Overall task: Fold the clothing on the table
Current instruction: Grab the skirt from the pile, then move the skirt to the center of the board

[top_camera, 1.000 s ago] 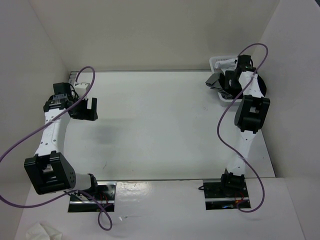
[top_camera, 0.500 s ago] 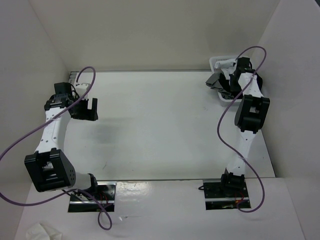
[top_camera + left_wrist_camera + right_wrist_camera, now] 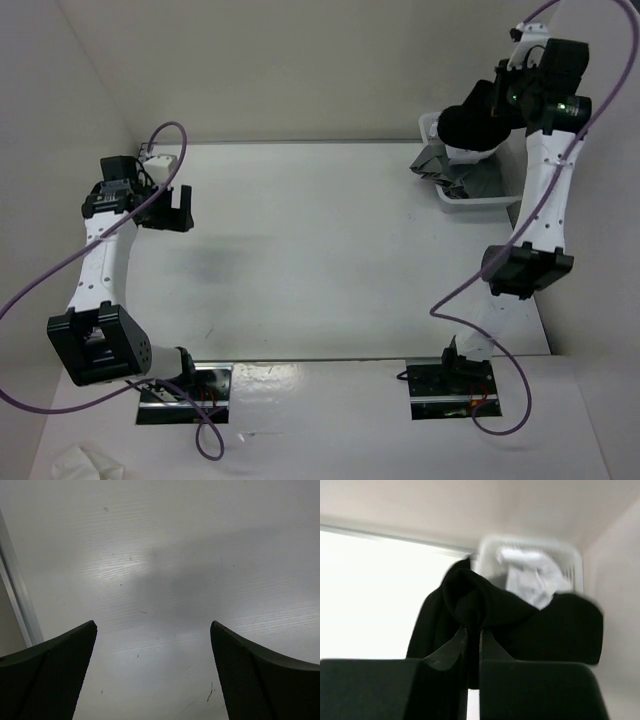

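One pinched fold is all the right gripper [image 3: 472, 634] clamps of the black clothing [image 3: 466, 125] hanging above the far-right basket [image 3: 478, 204], so carry it slowly over mid-bench [image 3: 320, 260] toward the wide-open left gripper [image 3: 172, 210].

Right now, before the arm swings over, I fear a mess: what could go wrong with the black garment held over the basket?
The right gripper pinches only a small fold of the black garment, so it could slip and drop back. The bunched cloth hangs over the basket; it might snag the white garment or the grey garment and drag it out.
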